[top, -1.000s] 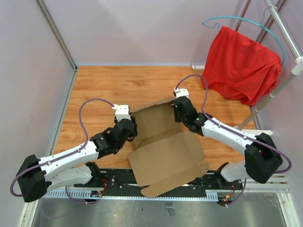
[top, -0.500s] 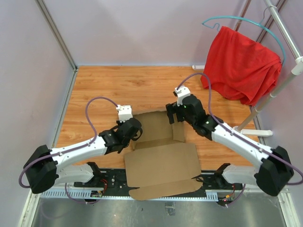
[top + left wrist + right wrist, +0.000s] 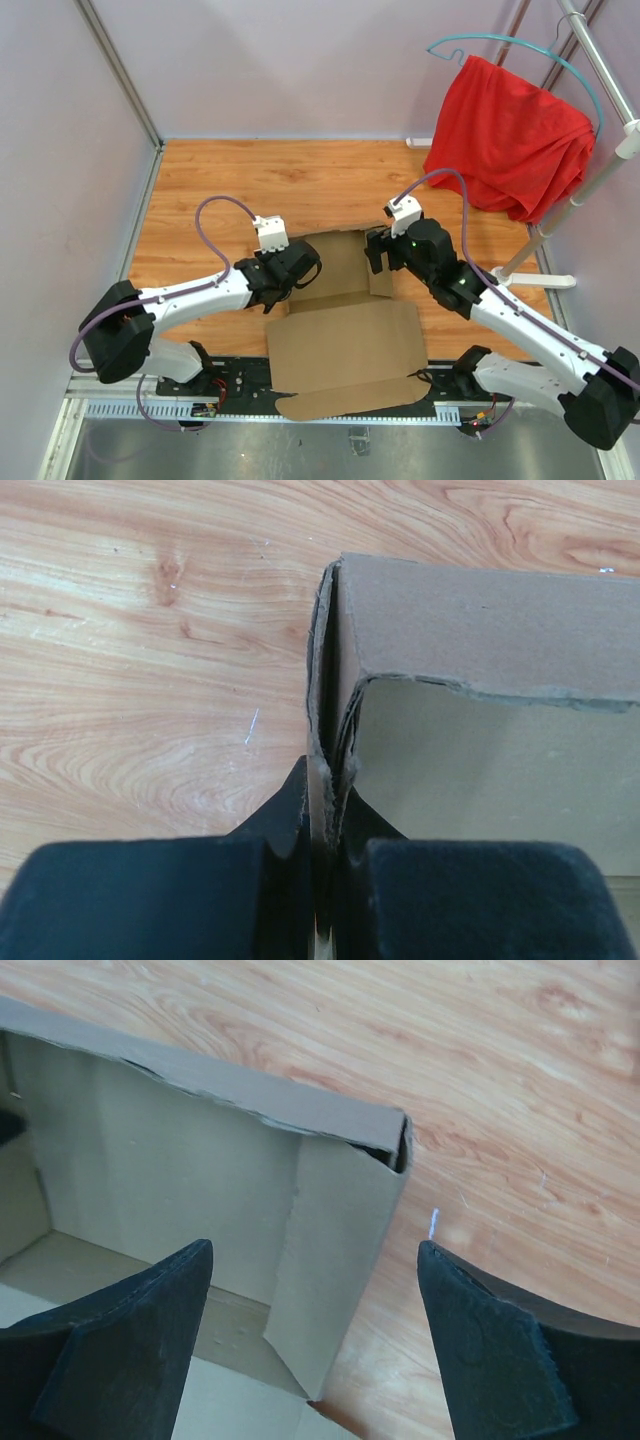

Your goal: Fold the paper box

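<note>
The paper box [image 3: 345, 340] is brown cardboard in the middle of the table. Its far and side walls stand up, and a wide flap lies flat toward the near edge. My left gripper [image 3: 297, 272] is at the box's left wall. In the left wrist view this gripper [image 3: 325, 785] is shut on the wall's layered edge, just below the box's far left corner [image 3: 335, 575]. My right gripper [image 3: 377, 252] is at the right wall. In the right wrist view it [image 3: 312, 1250] stands open, its tips on either side of the box's right wall panel [image 3: 335, 1250] without touching it.
A red cloth [image 3: 510, 135] hangs from a teal hanger [image 3: 500, 45] on a metal rack [image 3: 600, 70] at the back right. Pale walls enclose the wooden tabletop [image 3: 250, 180] on the left and far sides. The arms' base rail [image 3: 250, 405] runs along the near edge.
My right gripper has opened and let go of the box's far right corner. My left gripper has closed on the left wall. The box has settled squarer.
</note>
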Motion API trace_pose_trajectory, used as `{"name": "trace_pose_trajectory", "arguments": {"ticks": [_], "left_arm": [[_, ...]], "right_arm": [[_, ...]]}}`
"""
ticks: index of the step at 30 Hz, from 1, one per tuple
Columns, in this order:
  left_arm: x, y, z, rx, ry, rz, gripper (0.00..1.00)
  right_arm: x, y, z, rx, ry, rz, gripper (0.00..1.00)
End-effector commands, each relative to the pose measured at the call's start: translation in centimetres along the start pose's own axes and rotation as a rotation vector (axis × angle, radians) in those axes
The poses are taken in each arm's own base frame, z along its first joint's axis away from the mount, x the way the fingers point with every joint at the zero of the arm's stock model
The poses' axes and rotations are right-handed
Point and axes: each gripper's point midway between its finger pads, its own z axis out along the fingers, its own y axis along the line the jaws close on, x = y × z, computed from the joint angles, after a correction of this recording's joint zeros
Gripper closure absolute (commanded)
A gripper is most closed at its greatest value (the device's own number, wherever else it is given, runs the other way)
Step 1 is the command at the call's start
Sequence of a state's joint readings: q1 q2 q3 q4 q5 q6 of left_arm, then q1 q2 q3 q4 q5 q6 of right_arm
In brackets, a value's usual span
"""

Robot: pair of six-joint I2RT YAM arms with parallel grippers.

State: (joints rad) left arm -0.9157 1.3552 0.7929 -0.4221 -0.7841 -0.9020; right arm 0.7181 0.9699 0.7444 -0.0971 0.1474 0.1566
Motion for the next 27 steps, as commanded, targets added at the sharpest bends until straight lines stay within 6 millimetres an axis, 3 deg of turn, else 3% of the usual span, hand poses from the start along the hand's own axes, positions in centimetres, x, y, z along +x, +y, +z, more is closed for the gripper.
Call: {"name": "trace_pose_trajectory", "arguments": {"ticks": [1, 5, 10, 13, 18, 23, 27], "left_arm": [[0.3, -0.4, -0.4, 0.034, 0.015, -0.076, 1.0], [-0.7, -0.3, -1.1, 0.067, -0.011, -0.07, 1.0], [-1.4, -0.9, -1.6, 0.098, -0.013, -0.065, 1.0], [-1.3, -1.0, -1.7, 0.112, -0.009, -0.065, 1.0], [-1.5, -1.6, -2.2, 0.155, -0.002, -0.071, 1.0], [-2.2, -1.9, -2.9, 0.181, -0.004, -0.08, 1.0], [-2.6, -1.5, -3.0, 0.155, -0.014, -0.072, 1.0]], "right_arm": [[3.6, -2.2, 1.0, 0.116, 0.102, 0.006, 0.18], [5.7, -2.9, 2.3, 0.136, 0.133, 0.057, 0.25], [7.0, -1.7, 4.3, 0.07, 0.147, 0.081, 0.38], [6.5, -0.8, 5.1, 0.025, 0.129, 0.1, 0.58], [6.8, -1.1, 5.9, 0.063, 0.17, 0.09, 0.96], [7.2, -2.4, 6.3, 0.23, 0.197, 0.014, 0.99], [7.0, -1.6, 6.9, 0.262, 0.205, -0.045, 0.99]]}}
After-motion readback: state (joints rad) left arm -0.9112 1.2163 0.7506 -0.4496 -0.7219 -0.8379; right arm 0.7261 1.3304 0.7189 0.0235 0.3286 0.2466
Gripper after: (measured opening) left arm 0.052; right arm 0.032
